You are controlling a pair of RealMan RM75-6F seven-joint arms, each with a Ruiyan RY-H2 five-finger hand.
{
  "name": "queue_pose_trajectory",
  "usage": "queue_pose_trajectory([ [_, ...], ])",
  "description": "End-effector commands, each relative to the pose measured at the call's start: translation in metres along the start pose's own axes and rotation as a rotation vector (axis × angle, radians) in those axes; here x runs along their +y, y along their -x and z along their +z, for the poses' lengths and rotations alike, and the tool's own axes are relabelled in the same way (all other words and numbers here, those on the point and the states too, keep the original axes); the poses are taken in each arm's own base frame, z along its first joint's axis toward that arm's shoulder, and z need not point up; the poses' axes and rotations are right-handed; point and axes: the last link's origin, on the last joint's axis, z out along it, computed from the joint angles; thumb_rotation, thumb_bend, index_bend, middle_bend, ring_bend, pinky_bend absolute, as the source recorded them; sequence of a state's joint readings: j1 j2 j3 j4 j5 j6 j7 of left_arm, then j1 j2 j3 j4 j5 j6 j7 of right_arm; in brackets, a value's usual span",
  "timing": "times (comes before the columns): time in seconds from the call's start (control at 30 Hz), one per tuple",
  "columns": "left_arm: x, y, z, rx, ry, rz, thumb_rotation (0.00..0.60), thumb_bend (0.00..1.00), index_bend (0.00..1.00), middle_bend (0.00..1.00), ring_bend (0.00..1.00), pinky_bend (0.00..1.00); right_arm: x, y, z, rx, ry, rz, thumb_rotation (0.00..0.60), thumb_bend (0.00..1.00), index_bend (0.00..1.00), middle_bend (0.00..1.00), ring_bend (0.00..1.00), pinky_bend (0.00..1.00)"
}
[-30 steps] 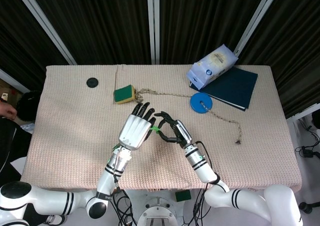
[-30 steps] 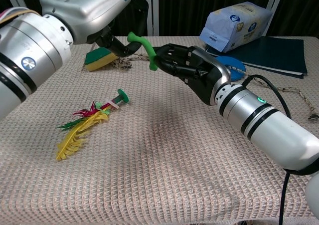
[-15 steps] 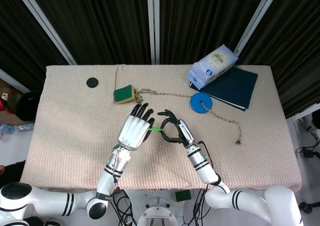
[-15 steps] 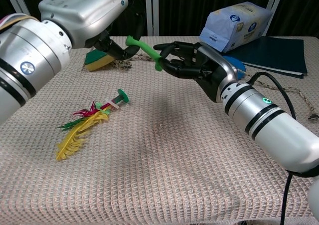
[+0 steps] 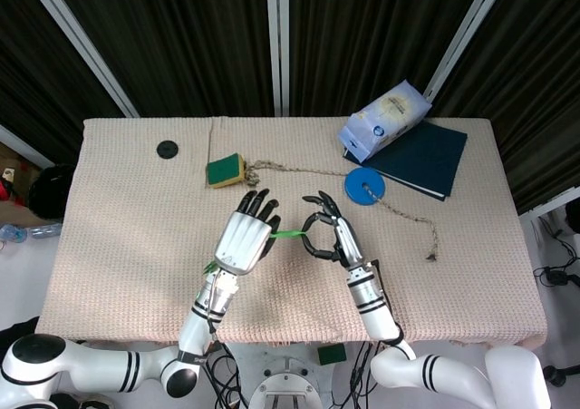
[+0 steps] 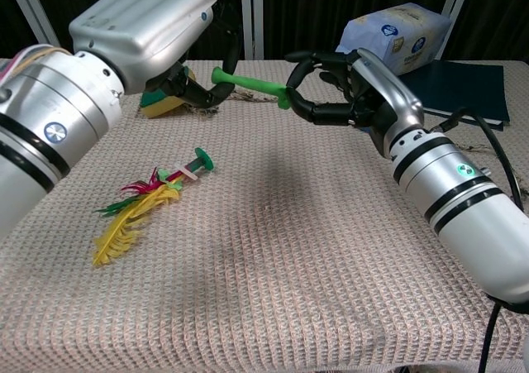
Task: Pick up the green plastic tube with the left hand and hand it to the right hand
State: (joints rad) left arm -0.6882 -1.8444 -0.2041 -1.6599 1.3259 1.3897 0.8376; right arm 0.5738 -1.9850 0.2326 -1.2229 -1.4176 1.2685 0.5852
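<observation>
Above the woven beige bench, the slim green plastic tube hangs level between 2 hands.
The left hand grips one end; the right hand, fingers curled in a loose ring, touches the other.

Head view: high above, looking steeply down on the whole table, far off. Chest view: low, near the front edge, facing across the table, close. Shared: middle of the table with both hands.
</observation>
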Motion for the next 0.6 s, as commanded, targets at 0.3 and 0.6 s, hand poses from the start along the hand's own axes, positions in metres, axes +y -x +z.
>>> queue_pose_trajectory([
  [0.3,-0.0003,0.0055,-0.0027,0.032,-0.005,-0.008,0.600,0.40,0.61,0.31,0.15,0.21,-0.0114,-0.0043,-0.0099,0.093,-0.048,-0.223,0.600,0.43,0.59,0.14,0.00,0.00],
  [0.6,-0.0042,0.0040,-0.0048,0.054,-0.019,-0.015,0.600,0.40,0.61,0.31,0.15,0.21,-0.0136,-0.0108,-0.0113,0.118,-0.052,-0.236,0.600,0.44,0.59,0.14,0.00,0.00],
])
